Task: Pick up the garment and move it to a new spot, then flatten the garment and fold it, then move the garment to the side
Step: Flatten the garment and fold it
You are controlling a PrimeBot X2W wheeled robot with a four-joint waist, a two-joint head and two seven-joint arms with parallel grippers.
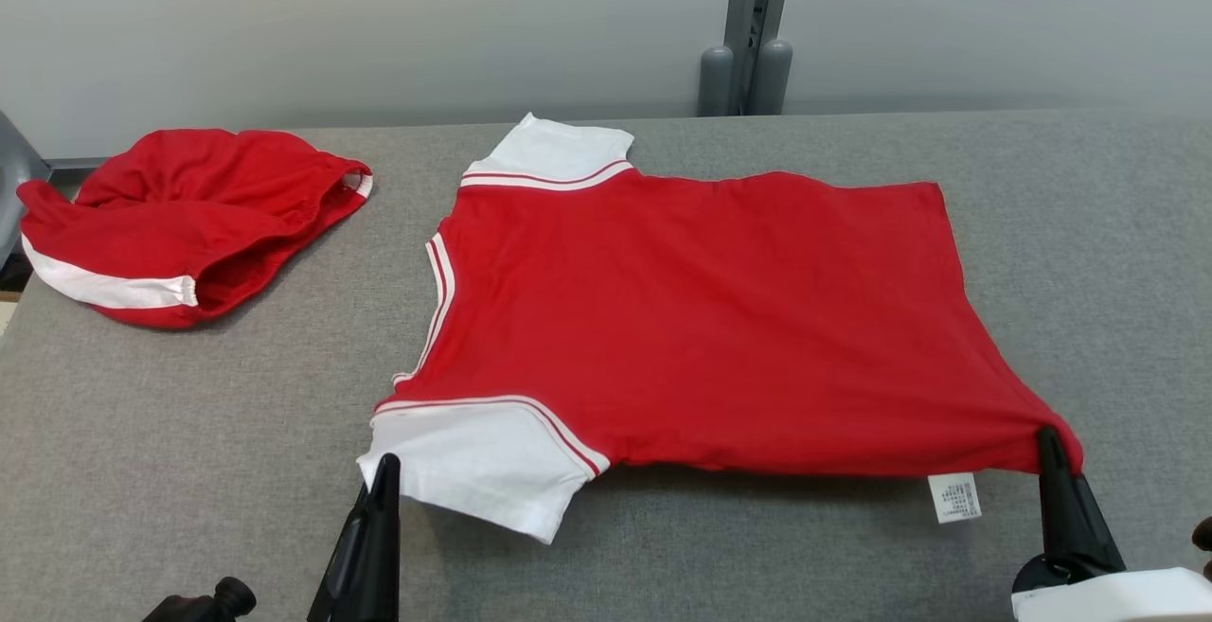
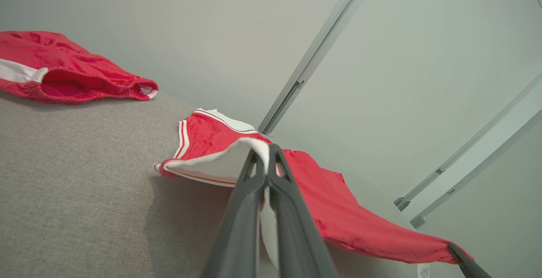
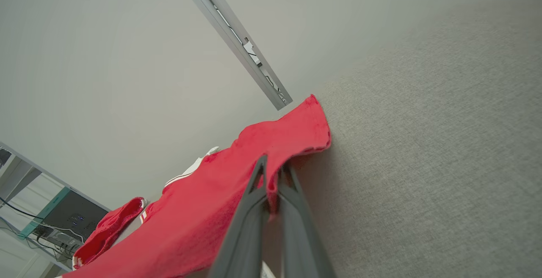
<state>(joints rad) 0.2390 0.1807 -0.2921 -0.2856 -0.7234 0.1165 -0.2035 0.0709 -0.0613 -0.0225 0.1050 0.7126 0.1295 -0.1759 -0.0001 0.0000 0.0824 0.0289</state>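
The garment (image 1: 701, 319) is a red T-shirt with white sleeves, spread out with its near side held up off the grey table (image 1: 189, 452), neck to the left. My left gripper (image 1: 386, 463) is shut on the near white sleeve's edge, lifting it a little; in the left wrist view the white cloth (image 2: 228, 163) is pinched between the fingers of that gripper (image 2: 265, 151). My right gripper (image 1: 1049, 437) is shut on the near hem corner, which is pulled to a point. In the right wrist view red cloth (image 3: 211, 210) runs into the closed fingers of that gripper (image 3: 273, 166). A white care label (image 1: 954, 497) hangs from the near side edge.
A second red garment with a white stripe (image 1: 180, 224) lies bunched at the table's far left, also visible in the left wrist view (image 2: 63, 68). A grey post (image 1: 753, 35) stands behind the table against the pale wall. Bare table lies to the right and front.
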